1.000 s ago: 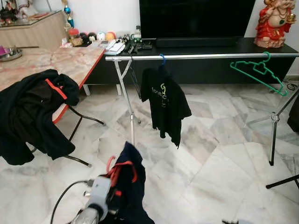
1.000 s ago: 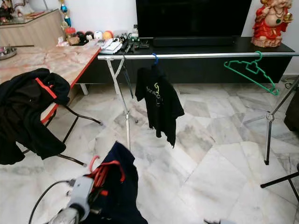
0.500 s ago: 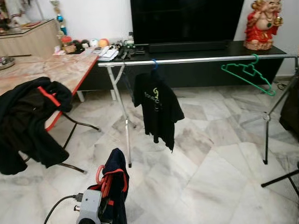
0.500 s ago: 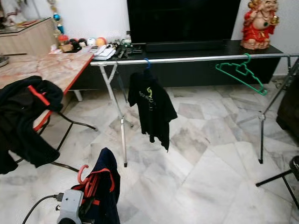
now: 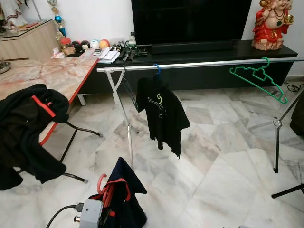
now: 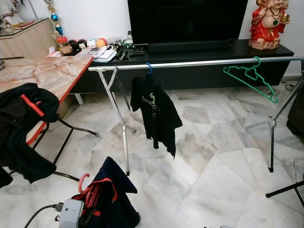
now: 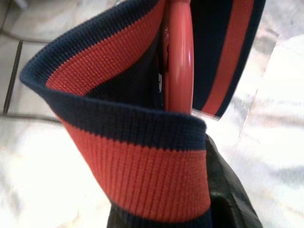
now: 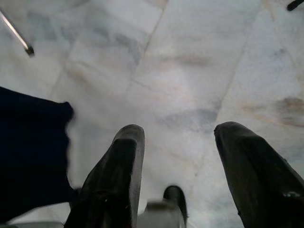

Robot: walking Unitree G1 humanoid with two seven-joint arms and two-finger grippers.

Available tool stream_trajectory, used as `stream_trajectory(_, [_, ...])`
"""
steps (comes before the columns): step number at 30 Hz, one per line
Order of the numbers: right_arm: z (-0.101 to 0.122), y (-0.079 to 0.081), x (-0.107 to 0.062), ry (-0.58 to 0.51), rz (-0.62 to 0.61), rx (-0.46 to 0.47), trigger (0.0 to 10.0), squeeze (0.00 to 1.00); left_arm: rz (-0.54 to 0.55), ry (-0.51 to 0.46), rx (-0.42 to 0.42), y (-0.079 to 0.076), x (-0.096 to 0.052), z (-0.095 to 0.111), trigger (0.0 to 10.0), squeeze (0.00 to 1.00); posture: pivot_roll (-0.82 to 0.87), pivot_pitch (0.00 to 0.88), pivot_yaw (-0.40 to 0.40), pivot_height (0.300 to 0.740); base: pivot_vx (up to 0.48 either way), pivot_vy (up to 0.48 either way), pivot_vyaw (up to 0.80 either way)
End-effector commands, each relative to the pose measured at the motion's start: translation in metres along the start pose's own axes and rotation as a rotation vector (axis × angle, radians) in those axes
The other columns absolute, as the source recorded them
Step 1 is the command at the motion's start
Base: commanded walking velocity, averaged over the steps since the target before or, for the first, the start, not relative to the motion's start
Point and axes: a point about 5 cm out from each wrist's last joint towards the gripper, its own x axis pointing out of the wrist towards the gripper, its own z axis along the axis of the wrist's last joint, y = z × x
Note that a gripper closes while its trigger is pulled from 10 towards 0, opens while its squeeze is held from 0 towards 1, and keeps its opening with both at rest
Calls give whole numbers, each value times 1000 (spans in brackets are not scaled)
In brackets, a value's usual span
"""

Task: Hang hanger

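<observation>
- My left gripper (image 5: 110,205) grips the red hanger (image 5: 101,182) with its navy garment (image 5: 124,199), low and near.
- Right gripper (image 8: 178,156) spread, empty.
- Rail (image 5: 199,63) far ahead; hanging not yet done.

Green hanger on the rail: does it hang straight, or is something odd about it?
The green hanger hangs empty and tilted on the rail, its right end dropping low, and the black shirt hangs slanted too.
</observation>
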Motion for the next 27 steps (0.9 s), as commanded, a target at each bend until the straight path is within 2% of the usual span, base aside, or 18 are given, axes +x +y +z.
stream_trajectory(1, [-4,-6,-2,11,-13,-4,10000,0,3,-54,-14,-2,3,13,10000,0,5,0,75,740,480,0,0])
stream_trajectory(13, [0,-1,0,4,21,-49,10000,0,16,-46,-32,-2,-2,11,10000,0,7,0,75,740,480,0,0])
stream_trajectory(15, [-1,-1,0,9,22,-62,10000,0,39,-39,-60,1,-3,10,10000,0,9,0,73,740,480,0,0])
stream_trajectory(24, [-1,1,0,13,31,-67,10000,0,55,-41,-67,9,-2,13,10000,0,10,0,78,740,480,0,0])
stream_trajectory(27, [-1,2,0,10,33,-68,10000,0,90,8,-160,15,0,7,10000,0,11,0,78,740,0,0,0])
